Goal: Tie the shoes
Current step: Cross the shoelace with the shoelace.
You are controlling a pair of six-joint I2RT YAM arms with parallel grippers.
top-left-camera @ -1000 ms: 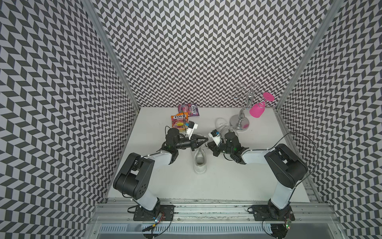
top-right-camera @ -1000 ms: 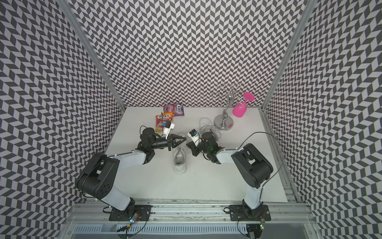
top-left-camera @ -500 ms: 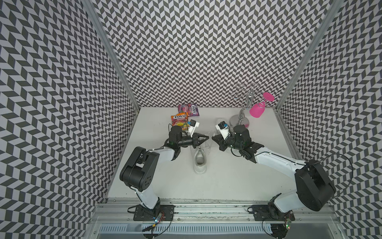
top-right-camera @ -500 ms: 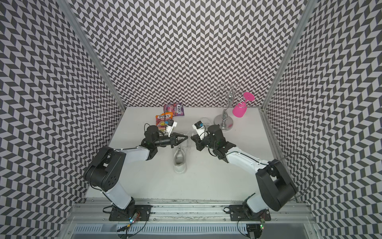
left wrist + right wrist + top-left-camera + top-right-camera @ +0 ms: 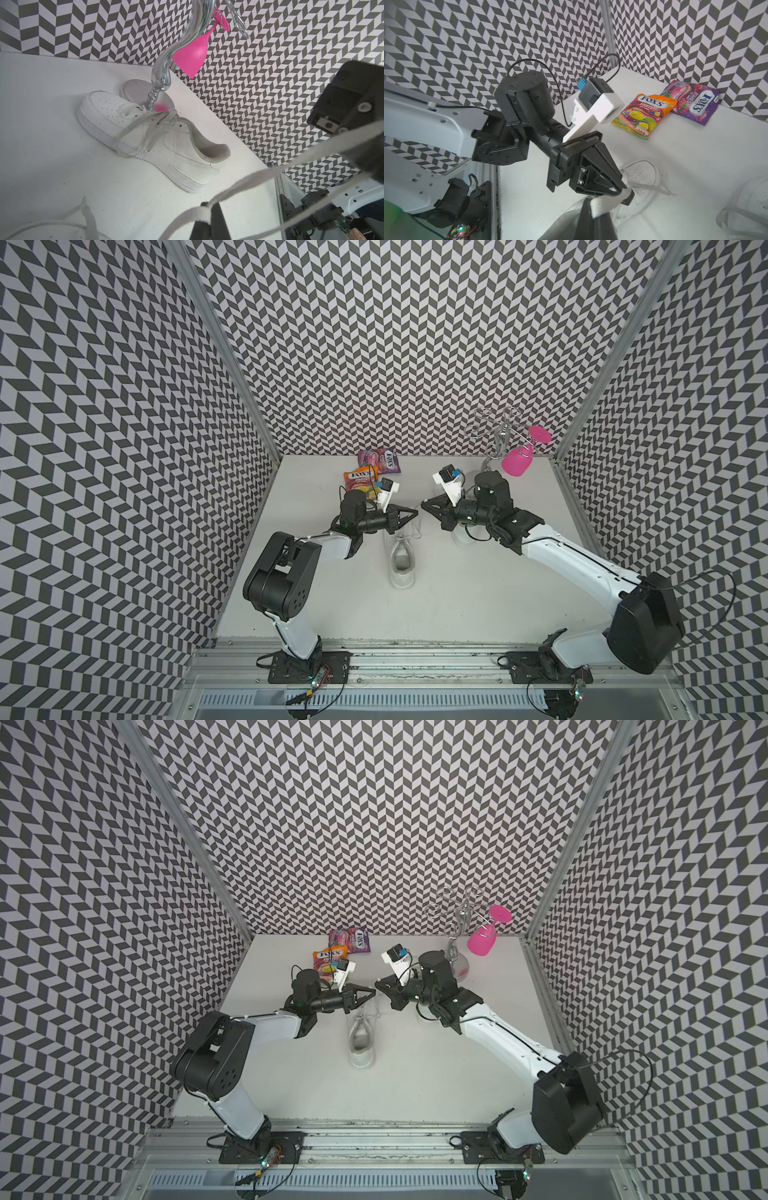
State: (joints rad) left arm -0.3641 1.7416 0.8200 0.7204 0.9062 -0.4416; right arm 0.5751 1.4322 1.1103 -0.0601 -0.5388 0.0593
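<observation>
One white shoe lies mid-table, toe towards the back wall, in both top views. My left gripper and right gripper meet tip to tip just above its laced front. In the left wrist view the left gripper is shut on a flat white lace that runs up to the right gripper. In the right wrist view the right gripper is shut on a lace beside the left gripper's fingers. The other shoe lies by the chrome stand, mostly hidden under my right arm in the top views.
Two candy bags lie at the back, behind the left gripper. A chrome stand with a pink glass hanging from it stands at the back right. Patterned walls close in three sides.
My right arm has stretched out, its elbow swinging to the right, and its gripper has shifted a little towards the back. The left gripper has barely moved. Both grippers stayed shut.
</observation>
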